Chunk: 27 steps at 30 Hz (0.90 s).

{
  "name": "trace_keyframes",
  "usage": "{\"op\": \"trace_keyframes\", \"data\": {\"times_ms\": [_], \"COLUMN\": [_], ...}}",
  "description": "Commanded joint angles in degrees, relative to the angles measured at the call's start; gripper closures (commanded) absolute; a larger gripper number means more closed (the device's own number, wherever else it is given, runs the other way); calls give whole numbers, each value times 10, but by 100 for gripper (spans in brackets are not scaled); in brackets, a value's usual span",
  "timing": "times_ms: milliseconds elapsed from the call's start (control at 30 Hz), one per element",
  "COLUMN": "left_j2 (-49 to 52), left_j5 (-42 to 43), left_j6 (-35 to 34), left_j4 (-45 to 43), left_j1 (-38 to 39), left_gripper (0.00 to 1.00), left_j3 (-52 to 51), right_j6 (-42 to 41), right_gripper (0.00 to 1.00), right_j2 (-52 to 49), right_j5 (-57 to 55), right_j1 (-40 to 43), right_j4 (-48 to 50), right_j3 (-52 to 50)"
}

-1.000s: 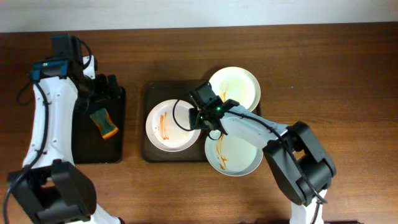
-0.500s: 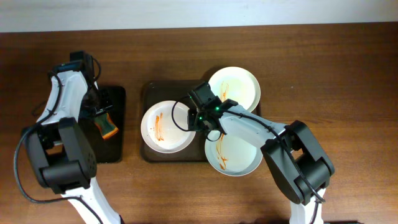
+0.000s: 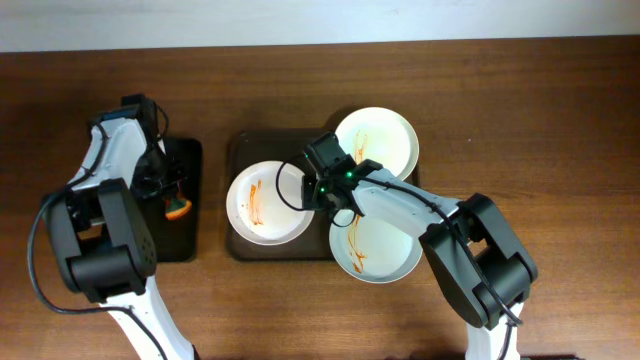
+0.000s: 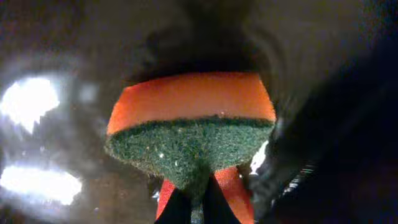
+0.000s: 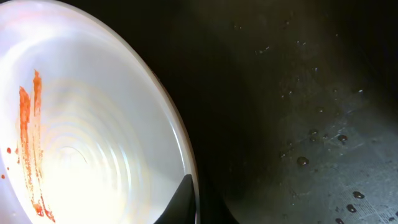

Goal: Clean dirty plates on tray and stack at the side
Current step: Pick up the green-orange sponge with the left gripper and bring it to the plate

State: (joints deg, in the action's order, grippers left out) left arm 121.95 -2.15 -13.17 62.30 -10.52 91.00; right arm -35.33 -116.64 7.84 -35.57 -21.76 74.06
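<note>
Three white plates lie around the dark brown tray [image 3: 240,150]. The left plate [image 3: 262,205] carries orange-red streaks, and my right gripper [image 3: 314,194] is shut on its right rim. In the right wrist view that plate [image 5: 81,143] has its rim pinched by my right gripper [image 5: 196,202], over the wet tray [image 5: 298,124]. The far plate [image 3: 378,140] and the near plate [image 3: 380,250] also show sauce. On the black tray [image 3: 185,240], my left gripper [image 3: 166,192] is shut on an orange sponge [image 3: 177,208]. The left wrist view shows this sponge [image 4: 193,99] with its green scouring side toward the camera, clamped in my left gripper [image 4: 194,208].
The narrow black tray sits left of the brown tray with a strip of wooden table [image 3: 215,200] between them. The far and near plates overhang the brown tray's right side. Bare wood [image 3: 540,120] stretches out to the right.
My left gripper came down onto the sponge and shut on it. The right gripper closed on the left plate's rim, and that plate slid slightly left.
</note>
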Motion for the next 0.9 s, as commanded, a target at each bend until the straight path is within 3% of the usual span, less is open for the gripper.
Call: {"op": "trace_keyframes", "data": {"times_ms": [0,133,267,400,467,700,800,867], "left_j2": [-25,-53,-50,-49,-49,-49,-49,-49], "left_j5": [155,252,233,121,119,149,192,167], "left_j6": [132,253,269,129,85,26,13,-7], "left_j4": [40,94,60,-14,-56,-126,-184,-230], "left_j1": [0,34,116,159,164,248,254,247], "left_gripper": [100,100,100,100,100,100,100,100], "left_j3": [99,132,69,-26,-76,-150,-150,-150], "right_j6": [-3,-3,-3,-3,-3,-3,-3,-3], "right_gripper": [96,96,96,96,96,96,96,96], "right_j2": [-16,-16,-16,-16,-16,-16,-16,-16], "right_j5": [-5,34,36,36,36,38,38,40], "right_j1": [-2,31,34,34,34,33,33,33], "right_j4": [2,1,-1,-3,-3,-3,-5,-7], "right_j3": [5,5,5,5,5,5,5,5]}}
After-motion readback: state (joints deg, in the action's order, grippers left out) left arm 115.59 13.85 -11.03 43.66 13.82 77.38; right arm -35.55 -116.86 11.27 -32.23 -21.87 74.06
